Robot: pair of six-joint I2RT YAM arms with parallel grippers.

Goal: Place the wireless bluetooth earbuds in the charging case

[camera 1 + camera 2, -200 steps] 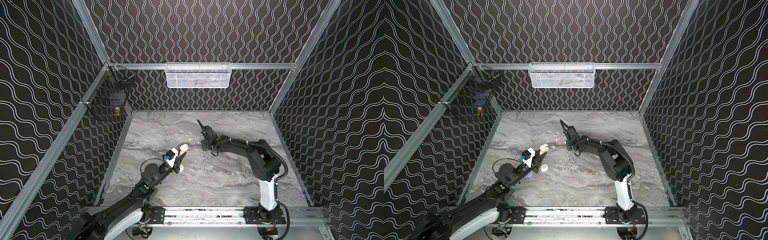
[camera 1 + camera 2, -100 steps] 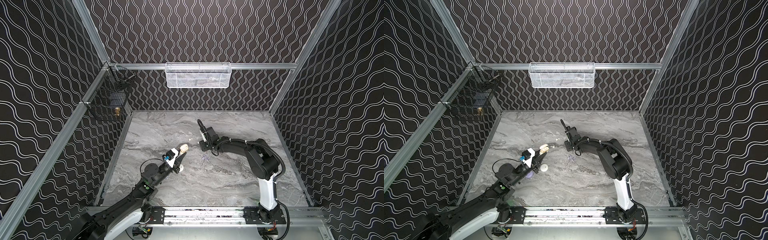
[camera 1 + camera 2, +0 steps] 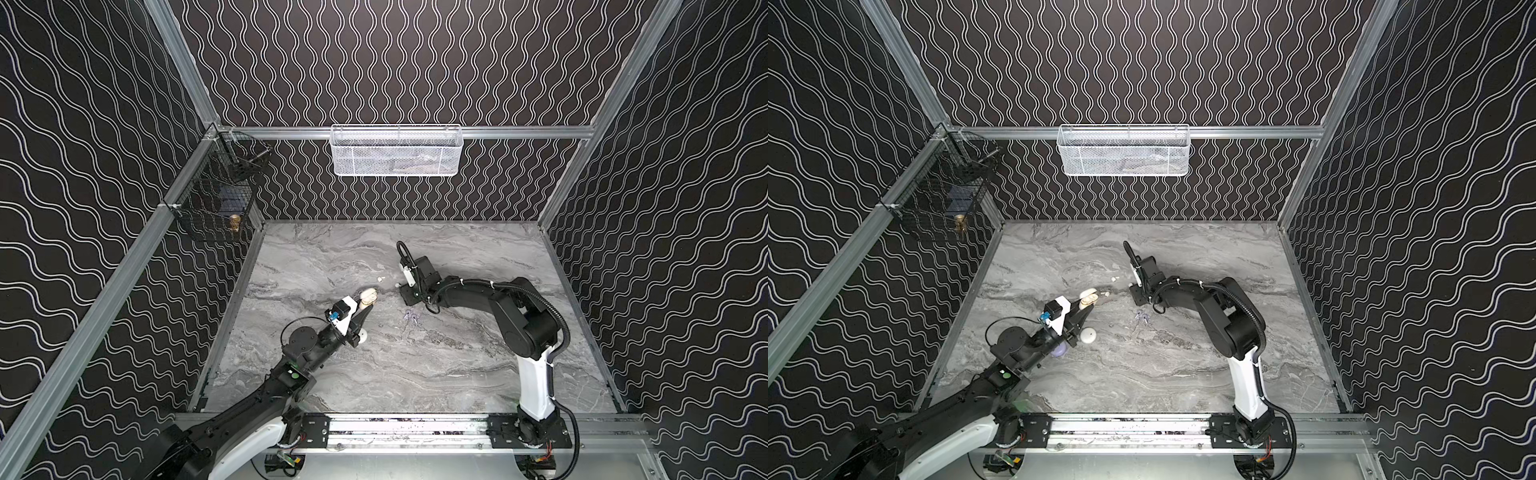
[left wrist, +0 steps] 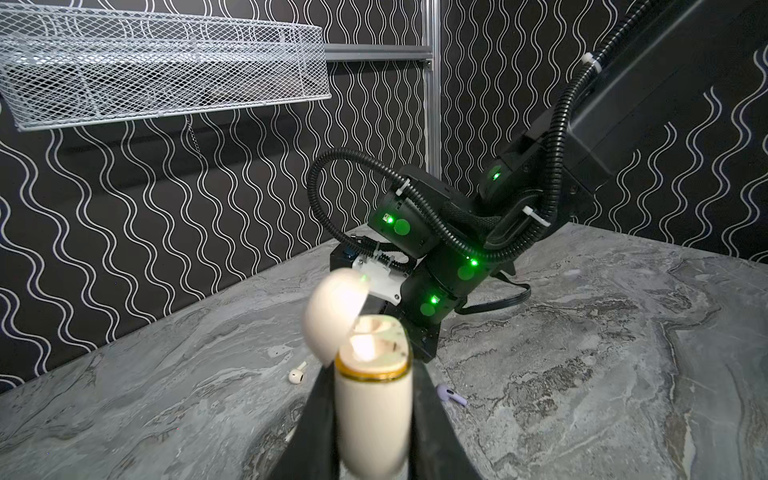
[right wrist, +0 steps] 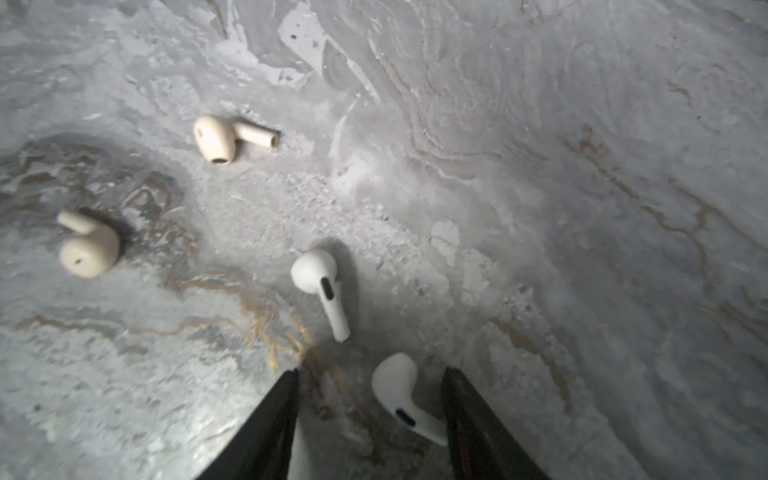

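Across the marble table (image 3: 457, 374), two black arms reaching in from the front rail. On the back rail, a white mesh basket (image 3: 395, 153); on the left wall, a black wire basket (image 3: 216, 208).

Left of centre, left claw (image 3: 365, 309) pressed together on a cream case (image 3: 368, 297). Seen from the left wrist, same case (image 4: 374, 415) upright between the black fingers (image 4: 316, 415), one flat against each side. Lid (image 4: 332, 316) flipped open, gold rim at the mouth. Inside washed out by glare, so cannot tell whether any bud sits in it.

Just beside the left wrist, a round white case (image 3: 1088, 335), shut, resting on the marble. Next to it, a lilac case (image 3: 1059, 351), partly hidden under the left arm.

Right of the cream case, right claw (image 5: 371, 374) pointing down at the table, spread about halfway, straddling a white bud (image 5: 395, 390) lying on the marble. Stem end at or against one finger, cannot tell which; other finger clear of it. Not pinched, not lifted.

Just past the tips, a second white bud (image 5: 318, 282). Farther out, two cream buds (image 5: 224, 139) (image 5: 89, 247), apart from each other. Between the arms, near the right wrist, a lilac pair (image 3: 411, 318) lying side by side.
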